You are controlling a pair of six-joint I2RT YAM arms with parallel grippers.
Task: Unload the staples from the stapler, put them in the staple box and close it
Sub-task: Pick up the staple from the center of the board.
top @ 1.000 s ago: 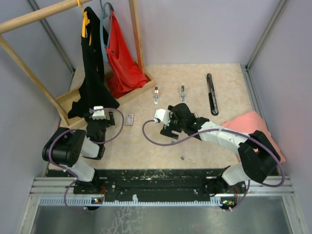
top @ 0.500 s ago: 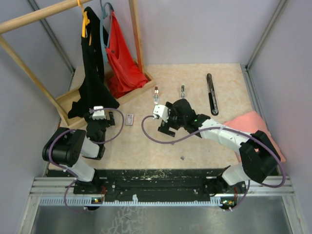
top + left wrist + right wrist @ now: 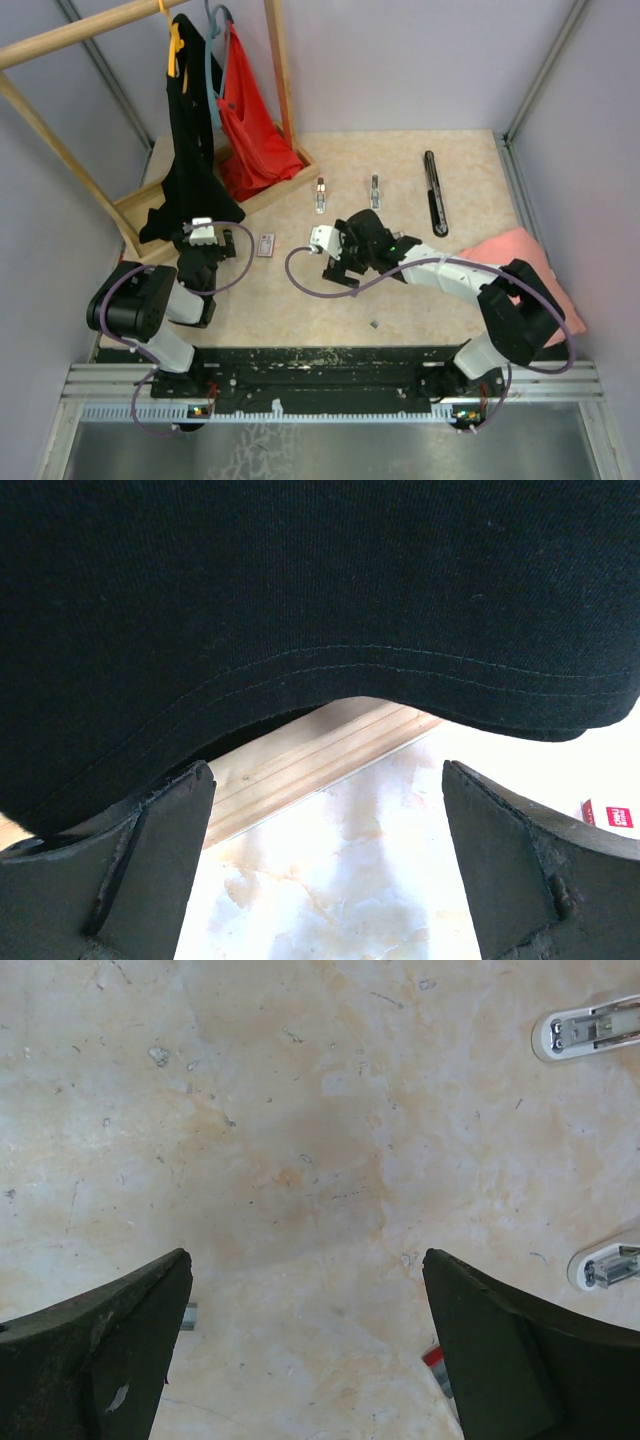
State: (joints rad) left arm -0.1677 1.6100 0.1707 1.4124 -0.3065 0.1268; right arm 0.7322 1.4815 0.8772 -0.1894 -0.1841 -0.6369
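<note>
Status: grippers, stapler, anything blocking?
Both open: left gripper facing black shirt hem, right gripper empty over table. Untouched stapler flat, far right. Two silver clips near right gripper, apart.

Red-and-white box (image 3: 608,814) half off right edge

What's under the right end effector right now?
Beneath the right end effector, bare tabletop shows between its open fingers, two silvery clips off to one side. A red sliver peeks past one finger, the rest covered. The stapler lies elsewhere.

Beige table (image 3: 290,305) bearing stapler (image 3: 434,192), pink cloth (image 3: 508,256)
</note>
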